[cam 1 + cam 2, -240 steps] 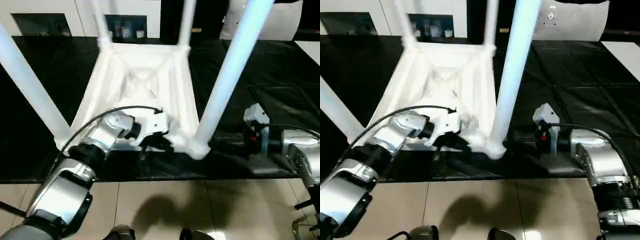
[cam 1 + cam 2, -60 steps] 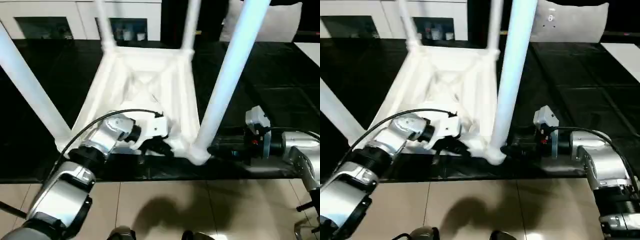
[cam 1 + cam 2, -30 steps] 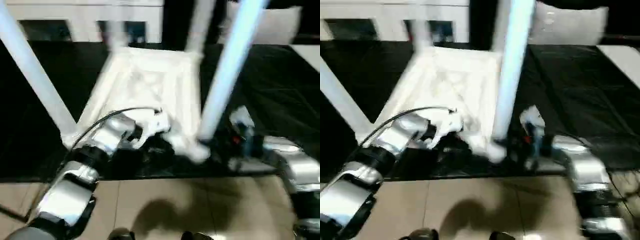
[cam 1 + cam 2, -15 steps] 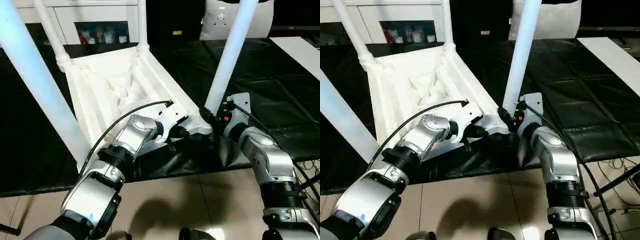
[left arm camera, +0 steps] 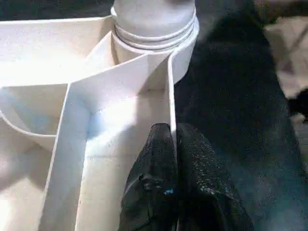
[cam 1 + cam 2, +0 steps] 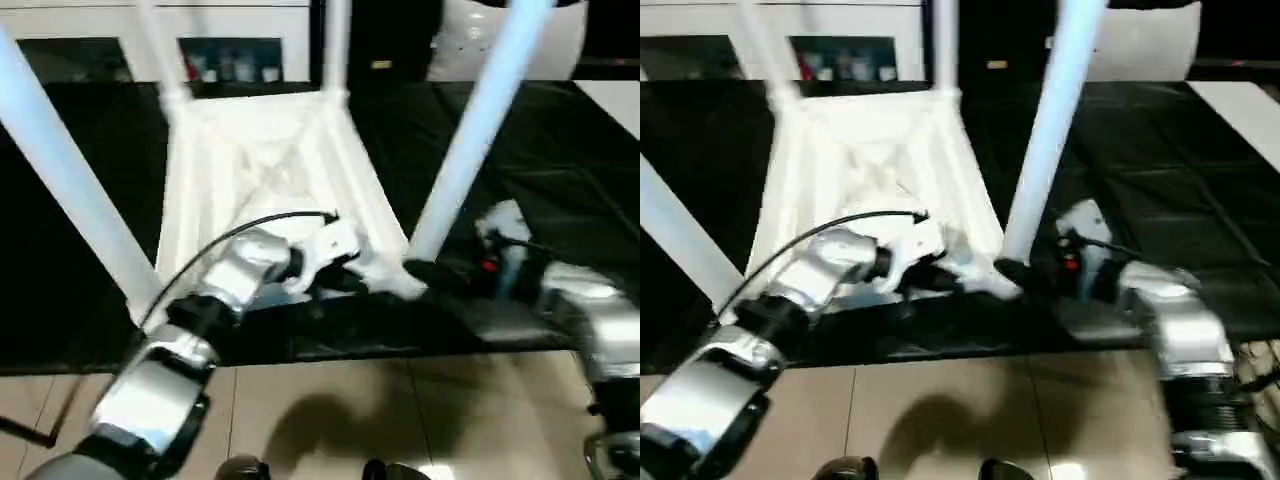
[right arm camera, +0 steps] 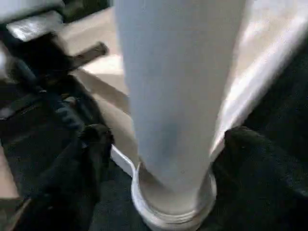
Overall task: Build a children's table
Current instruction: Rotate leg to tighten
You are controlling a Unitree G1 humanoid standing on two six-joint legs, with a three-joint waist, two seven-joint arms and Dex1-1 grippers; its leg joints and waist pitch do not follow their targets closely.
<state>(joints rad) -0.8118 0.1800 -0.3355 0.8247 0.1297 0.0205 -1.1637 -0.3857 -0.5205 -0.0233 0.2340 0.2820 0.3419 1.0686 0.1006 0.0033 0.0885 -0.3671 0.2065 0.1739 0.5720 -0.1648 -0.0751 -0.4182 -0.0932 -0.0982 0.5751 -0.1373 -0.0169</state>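
A large table covered in black sheeting carries the work, and beige floor tiles are seen below its near edge. White cabinets with dark glazed recesses line the far wall, and a white bag-like object sits at the back right.

The children's table lies upside down on the black cover, ribbed underside up, with four white legs rising from its corner sockets. The near right leg is seated in its socket close to the table's near edge.

The left gripper is pressed shut on the thin rim wall of the tabletop beside that socket, the wall being pinched between the fingers. The right gripper is held at the base of the near right leg with its fingers spread wide on either side of the tube, apart from it.

Compared with half a second ago, the tabletop is seen squarer to the table's edge, and the whole view has swung. The right gripper is seen opened wider than a second ago, while the left grip is unchanged.
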